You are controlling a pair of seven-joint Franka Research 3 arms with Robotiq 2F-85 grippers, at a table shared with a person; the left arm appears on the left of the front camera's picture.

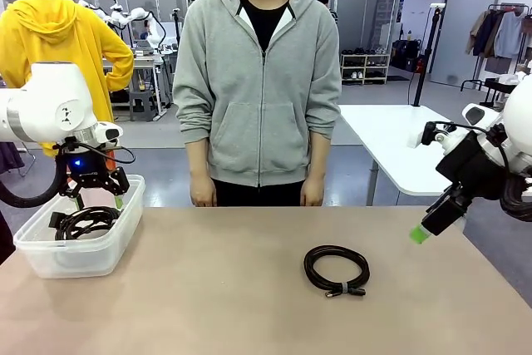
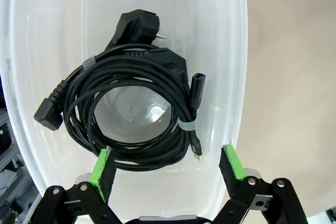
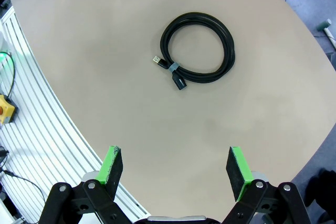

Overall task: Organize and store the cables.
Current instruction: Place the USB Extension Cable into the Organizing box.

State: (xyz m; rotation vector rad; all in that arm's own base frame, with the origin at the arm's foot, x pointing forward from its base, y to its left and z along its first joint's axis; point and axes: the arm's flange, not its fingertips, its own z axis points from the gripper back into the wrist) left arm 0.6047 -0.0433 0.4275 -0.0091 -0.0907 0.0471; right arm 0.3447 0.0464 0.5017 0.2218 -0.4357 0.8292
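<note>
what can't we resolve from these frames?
- Count of cables in the bin: front view, the translucent wall blurs them; left wrist view, the coils overlap.
- Plug type on the table cable: too small in the front view.
- Right gripper: front view shows one green pad.

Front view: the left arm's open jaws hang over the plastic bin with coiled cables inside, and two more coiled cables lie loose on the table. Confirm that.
Not quite: one coiled cable lies loose on the table, not two, as the front view shows. The rest stands: the left gripper hangs open over the plastic bin with coiled cables inside.
</note>
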